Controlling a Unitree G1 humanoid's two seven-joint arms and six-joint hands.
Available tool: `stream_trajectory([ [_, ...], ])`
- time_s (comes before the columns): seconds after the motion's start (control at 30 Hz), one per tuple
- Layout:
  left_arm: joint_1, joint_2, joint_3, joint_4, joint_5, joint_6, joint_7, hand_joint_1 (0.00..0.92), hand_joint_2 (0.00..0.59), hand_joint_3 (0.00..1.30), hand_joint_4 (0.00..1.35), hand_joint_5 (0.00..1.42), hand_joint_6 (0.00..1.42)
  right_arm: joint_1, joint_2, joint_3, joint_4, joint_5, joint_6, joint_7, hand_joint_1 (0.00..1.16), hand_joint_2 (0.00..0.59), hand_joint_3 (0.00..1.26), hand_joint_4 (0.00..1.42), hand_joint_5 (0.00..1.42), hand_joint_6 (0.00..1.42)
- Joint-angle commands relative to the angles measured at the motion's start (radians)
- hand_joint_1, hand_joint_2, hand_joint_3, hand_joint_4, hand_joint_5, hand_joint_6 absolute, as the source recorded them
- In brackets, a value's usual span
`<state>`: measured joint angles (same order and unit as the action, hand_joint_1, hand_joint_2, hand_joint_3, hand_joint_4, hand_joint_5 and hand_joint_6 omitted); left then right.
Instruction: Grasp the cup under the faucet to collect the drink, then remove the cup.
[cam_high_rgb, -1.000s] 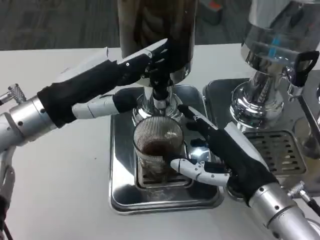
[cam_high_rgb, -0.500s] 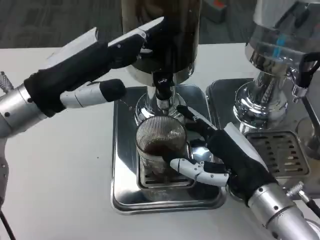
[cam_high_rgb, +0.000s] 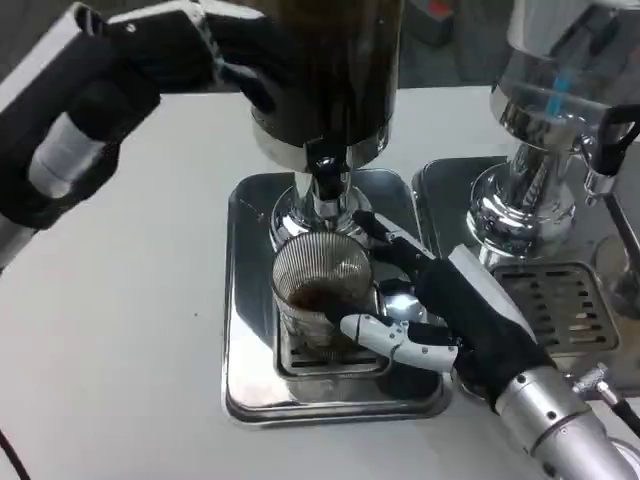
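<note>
A ribbed clear glass cup (cam_high_rgb: 320, 290) with a little dark drink in its bottom stands on the drip grate of a steel tray (cam_high_rgb: 250, 390), directly under the faucet (cam_high_rgb: 325, 185) of a dark drink dispenser (cam_high_rgb: 325, 70). My right hand (cam_high_rgb: 440, 310) wraps the cup from the right, its thumb across the front of the glass and its fingers behind it. My left hand (cam_high_rgb: 120, 80) is raised high at the upper left, close to the camera, its fingers reaching toward the dispenser body and holding nothing.
A second dispenser (cam_high_rgb: 545, 130) with a clear tank stands at the right on its own steel tray with a grate (cam_high_rgb: 560, 300), close beside my right forearm. White table (cam_high_rgb: 110, 330) lies to the left of the tray.
My left hand has risen from the faucet lever, up and leftward toward the camera. The right hand and the cup have stayed put; the view shifted slightly.
</note>
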<state>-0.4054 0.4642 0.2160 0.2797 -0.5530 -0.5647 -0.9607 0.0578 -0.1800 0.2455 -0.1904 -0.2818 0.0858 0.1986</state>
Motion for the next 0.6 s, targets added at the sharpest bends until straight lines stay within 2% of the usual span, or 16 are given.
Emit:
stream_trajectory([
  [0.03, 0.038, -0.009, 0.046, -0.068, -0.038, 0.035, 0.034, 0.000, 0.122, 0.46, 0.40, 0.39, 0.48, -0.003, -0.001, -0.004, 0.017, 0.015, -0.015, -0.002, 0.60, 0.231, 0.09, 0.04, 0.09, 0.23],
  [0.13, 0.065, -0.017, 0.075, -0.113, -0.055, 0.050, 0.055, 0.000, 0.118, 0.47, 0.42, 0.42, 0.53, -0.007, -0.001, -0.004, 0.020, 0.016, -0.018, -0.001, 0.61, 0.228, 0.09, 0.04, 0.10, 0.23],
  [0.27, 0.096, -0.027, 0.110, -0.144, -0.049, 0.058, 0.094, 0.000, 0.108, 0.48, 0.48, 0.51, 0.71, -0.009, -0.002, -0.005, 0.023, 0.018, -0.022, 0.000, 0.61, 0.227, 0.09, 0.04, 0.10, 0.23],
  [0.33, 0.115, -0.031, 0.123, -0.148, -0.034, 0.054, 0.119, 0.000, 0.097, 0.50, 0.58, 0.63, 0.87, -0.010, -0.003, -0.005, 0.025, 0.019, -0.025, 0.002, 0.62, 0.227, 0.08, 0.04, 0.09, 0.23],
  [0.4, 0.134, -0.035, 0.130, -0.146, -0.015, 0.051, 0.141, 0.006, 0.102, 0.55, 0.73, 0.81, 1.06, -0.011, -0.003, -0.005, 0.028, 0.021, -0.028, 0.003, 0.64, 0.230, 0.07, 0.03, 0.09, 0.22],
  [0.43, 0.151, -0.040, 0.134, -0.142, 0.003, 0.042, 0.158, 0.057, 0.101, 0.62, 0.82, 0.90, 1.14, -0.011, -0.004, -0.004, 0.031, 0.021, -0.029, 0.003, 0.64, 0.231, 0.07, 0.03, 0.09, 0.22],
  [0.5, 0.190, -0.048, 0.141, -0.130, 0.056, 0.014, 0.193, 0.126, 0.105, 0.69, 0.91, 1.02, 1.24, -0.011, -0.006, -0.004, 0.034, 0.021, -0.033, 0.004, 0.65, 0.232, 0.06, 0.02, 0.08, 0.22],
  [0.6, 0.236, -0.054, 0.142, -0.107, 0.116, -0.006, 0.235, 0.149, 0.108, 0.74, 0.95, 1.07, 1.28, -0.010, -0.011, -0.005, 0.035, 0.025, -0.035, 0.006, 0.64, 0.234, 0.03, 0.01, 0.07, 0.21],
])
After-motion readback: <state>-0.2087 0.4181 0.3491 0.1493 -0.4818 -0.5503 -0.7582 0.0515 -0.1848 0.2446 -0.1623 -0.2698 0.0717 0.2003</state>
